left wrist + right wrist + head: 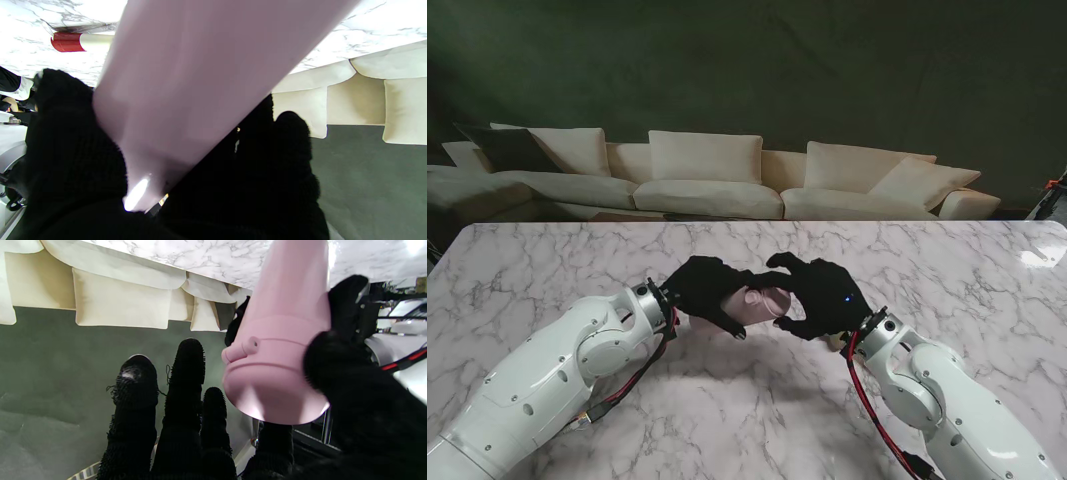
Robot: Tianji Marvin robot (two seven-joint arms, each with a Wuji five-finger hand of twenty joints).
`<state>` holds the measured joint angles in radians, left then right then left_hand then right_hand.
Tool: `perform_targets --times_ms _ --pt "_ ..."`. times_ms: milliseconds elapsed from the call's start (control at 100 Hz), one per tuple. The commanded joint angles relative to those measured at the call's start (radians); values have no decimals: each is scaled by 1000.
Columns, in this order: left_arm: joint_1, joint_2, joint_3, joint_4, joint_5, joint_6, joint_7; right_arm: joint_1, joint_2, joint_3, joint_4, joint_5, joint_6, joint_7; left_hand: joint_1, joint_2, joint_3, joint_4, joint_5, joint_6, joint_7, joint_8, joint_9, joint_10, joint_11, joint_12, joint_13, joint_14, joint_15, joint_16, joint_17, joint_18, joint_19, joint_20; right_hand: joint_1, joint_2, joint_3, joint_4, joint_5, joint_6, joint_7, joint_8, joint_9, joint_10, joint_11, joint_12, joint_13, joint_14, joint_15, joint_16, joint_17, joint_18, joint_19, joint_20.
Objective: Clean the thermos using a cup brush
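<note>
A pink thermos (762, 303) is held off the marble table (547, 270) near its middle, lying roughly level between both black-gloved hands. My left hand (702, 290) is shut on its body (200, 83), fingers and thumb wrapped round it. My right hand (822, 295) arches over the lid end (280, 366); its thumb (337, 373) lies against the lid's side while its fingers (185, 383) stand spread and apart from the lid. A white rod with a red end (66, 41), probably the cup brush, lies on the table to the right of the thermos; the hands hide it in the stand view.
A cream sofa (707, 180) runs along the table's far edge, with a dark green wall behind it. Bare marble lies to either side of the hands and nearer to me between the two arms.
</note>
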<state>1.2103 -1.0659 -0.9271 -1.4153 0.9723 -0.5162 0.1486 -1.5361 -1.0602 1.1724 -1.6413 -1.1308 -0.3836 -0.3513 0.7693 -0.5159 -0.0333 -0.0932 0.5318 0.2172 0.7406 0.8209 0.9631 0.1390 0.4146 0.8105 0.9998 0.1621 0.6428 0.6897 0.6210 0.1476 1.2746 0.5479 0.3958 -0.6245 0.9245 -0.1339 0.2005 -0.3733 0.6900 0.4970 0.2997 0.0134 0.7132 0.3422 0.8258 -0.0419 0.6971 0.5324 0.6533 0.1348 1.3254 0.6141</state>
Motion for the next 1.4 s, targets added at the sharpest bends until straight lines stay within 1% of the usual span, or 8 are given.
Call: perform_targets --times_ms 0,260,510,830,970,1090,1180,1390 --pt "-9 -4 1 -3 -3 1 -10 -1 -6 -9 8 8 11 1 475 283 374 80 78 -237 99 44 -1 -32 44 21 59 -47 134 32 -17 -72 39 31 -59 84 -60 -29 132 5 195 100 -4 17 11 12 19 0 18 15 2 14 20 20" --pt "-13 -5 11 0 -8 4 -12 23 -30 -79 32 84 82 -37 476 284 374 80 78 -237 99 44 -2 -32 44 21 59 -46 134 32 -18 -71 39 31 -153 211 -76 -45 388 136 354 119 436 -66 140 115 245 23 203 97 64 77 109 70" --pt "-16 -5 18 5 -11 7 -14 29 -53 -129 28 173 197 -27 476 283 373 80 78 -238 99 43 -1 -33 45 21 58 -46 134 32 -18 -70 39 31 -347 373 -307 -8 554 319 177 -11 962 12 193 186 489 106 505 158 308 214 319 36" --pt "-14 -4 15 3 -9 6 -16 -37 -49 -90 -55 170 240 14 476 283 373 80 79 -237 99 43 0 -32 46 21 58 -45 135 32 -18 -70 40 31 -550 483 -378 34 -123 296 -187 -175 28 64 -67 2 -31 154 -151 -53 -86 229 -8 -46" --pt "-14 -4 15 3 -8 5 -14 -58 -28 -4 -78 147 35 83 477 284 374 80 79 -237 99 43 -1 -32 46 21 57 -45 135 32 -19 -70 40 31 -336 332 -353 48 -68 260 -701 50 -127 87 -388 -151 -295 140 -370 -222 -298 189 -227 -124" --pt "-13 -4 11 2 -5 2 -13 -82 -14 63 -93 105 -95 100 476 283 374 80 79 -236 99 43 -1 -33 46 21 58 -46 135 31 -19 -70 40 31 -78 148 -236 116 -67 196 -676 100 -127 90 -446 -174 -338 153 -454 -280 -357 179 -289 -151" --pt "-11 -3 7 1 -5 0 -14 -105 -9 99 -109 79 -132 104 476 283 374 80 79 -237 99 43 0 -32 46 20 57 -45 135 31 -19 -69 40 32 -62 32 155 179 -65 150 -698 100 -125 80 -437 -167 -324 139 -470 -291 -369 184 -305 -155" --pt "-10 -3 6 -1 -2 -2 -13 -122 3 142 -119 -29 -113 44 475 283 374 80 79 -237 99 43 0 -32 46 20 57 -45 135 31 -19 -69 40 32 296 -12 440 99 0 -67 -675 17 -120 55 -334 -125 -281 96 -441 -292 -335 162 -296 -173"
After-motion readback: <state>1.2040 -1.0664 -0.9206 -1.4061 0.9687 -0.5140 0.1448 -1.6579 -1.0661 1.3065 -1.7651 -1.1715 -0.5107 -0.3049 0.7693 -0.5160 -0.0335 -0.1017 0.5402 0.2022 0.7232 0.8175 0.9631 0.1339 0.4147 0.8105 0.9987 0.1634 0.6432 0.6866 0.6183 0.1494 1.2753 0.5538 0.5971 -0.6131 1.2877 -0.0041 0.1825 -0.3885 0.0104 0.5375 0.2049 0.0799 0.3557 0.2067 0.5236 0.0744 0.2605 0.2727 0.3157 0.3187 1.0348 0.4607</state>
